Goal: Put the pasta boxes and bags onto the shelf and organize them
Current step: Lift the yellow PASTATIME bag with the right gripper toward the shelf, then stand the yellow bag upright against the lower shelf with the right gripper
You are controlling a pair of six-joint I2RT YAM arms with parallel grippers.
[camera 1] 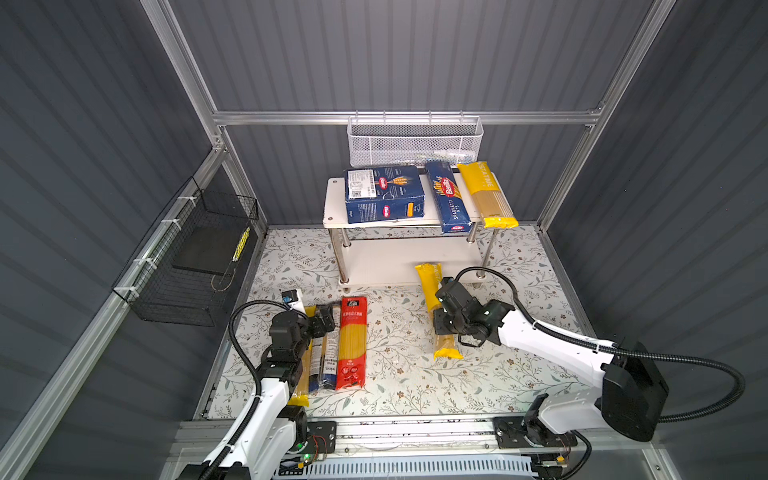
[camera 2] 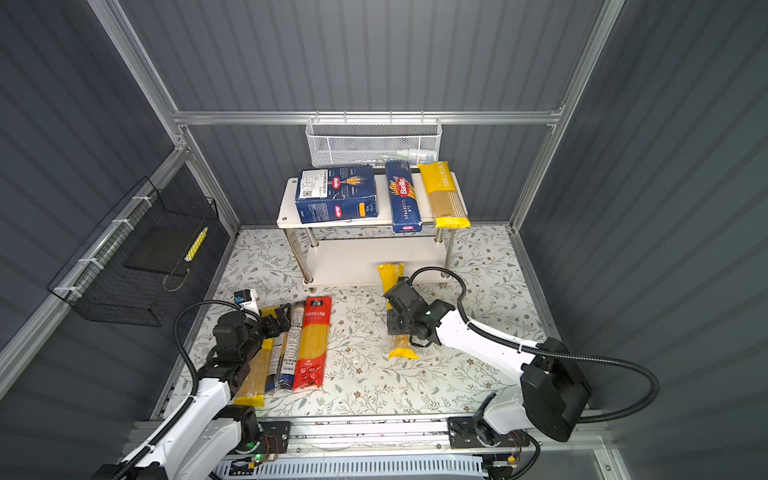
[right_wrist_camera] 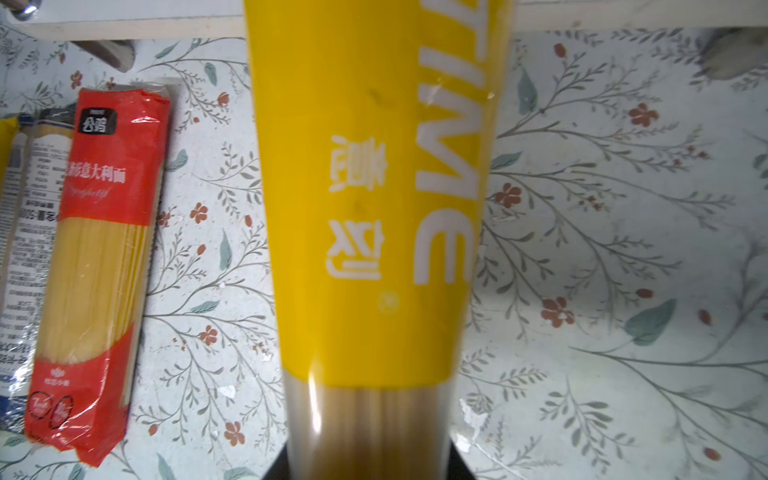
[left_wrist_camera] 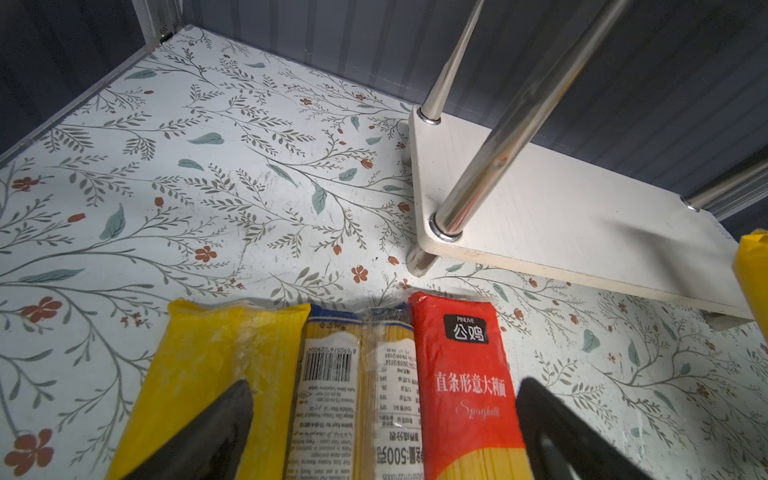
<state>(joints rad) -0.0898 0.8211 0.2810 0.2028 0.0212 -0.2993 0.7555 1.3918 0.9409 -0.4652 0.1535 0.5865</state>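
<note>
The right gripper [camera 1: 441,328] is clamped on a yellow-ended bag [camera 1: 428,282]. The bag's long axis runs straight toward the shelf [camera 1: 332,195], far end at the lower board's front edge and near end pointing away. The left gripper [left_wrist_camera: 384,390] stands wide open, holding nothing, over the red bag [left_wrist_camera: 457,374] and blue-label bag [left_wrist_camera: 353,374], which lie side by side before the shelf, long axes toward it.

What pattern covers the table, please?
The table bears leafy floral vines; left wrist view shows best.
</note>
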